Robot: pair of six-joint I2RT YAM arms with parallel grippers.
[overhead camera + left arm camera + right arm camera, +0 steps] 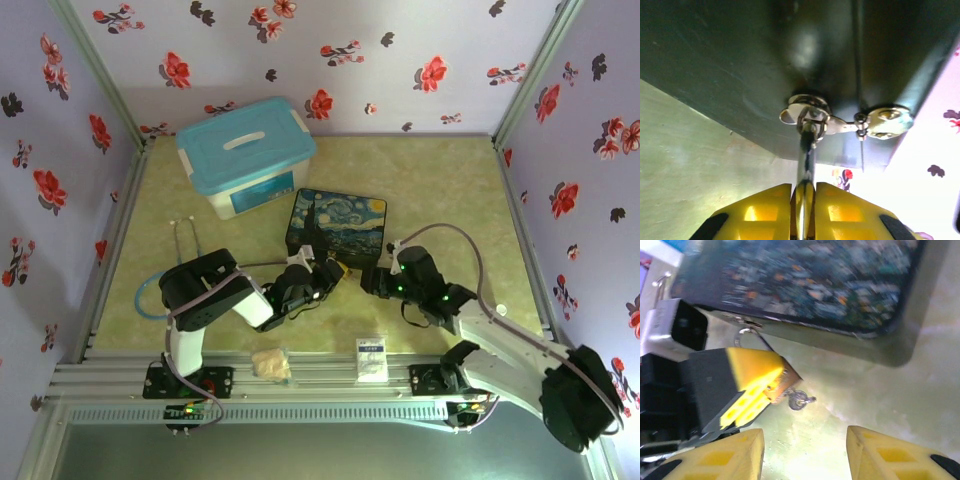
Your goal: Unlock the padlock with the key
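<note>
- At the front edge of the Starry Night box point(338, 225), the padlock point(784, 383) is held clenched between the yellow pads of the left gripper point(803, 187). Only a brass corner is seen past the fingertip in the right wrist view.
- From the left wrist view, a thin silver stem, taken to be the shackle point(806, 150), is seen running up from the pinch to the box's hasp point(807, 112). The lock is therefore judged to be hooked there.
- The key point(799, 401) is seen as a tiny silvery piece with a ring, just beside the brass corner and low over the table point(880, 390). Whether it is seated in the keyhole or merely lying below cannot be told.
- The right gripper point(805, 434) is seen released, its fingers spread with nothing between them, near the key but apart from it.
- Risk is judged to lie chiefly with the key: being so small, it could be knocked out or pushed askew if the spread fingers are closed off-centre.
- A turn applied with the key only partly seated could be wasted — the padlock might twist in the thin pinch instead.
- The shackle could be strained against the hasp if the left arm is pulled while the lock is shut.
</note>
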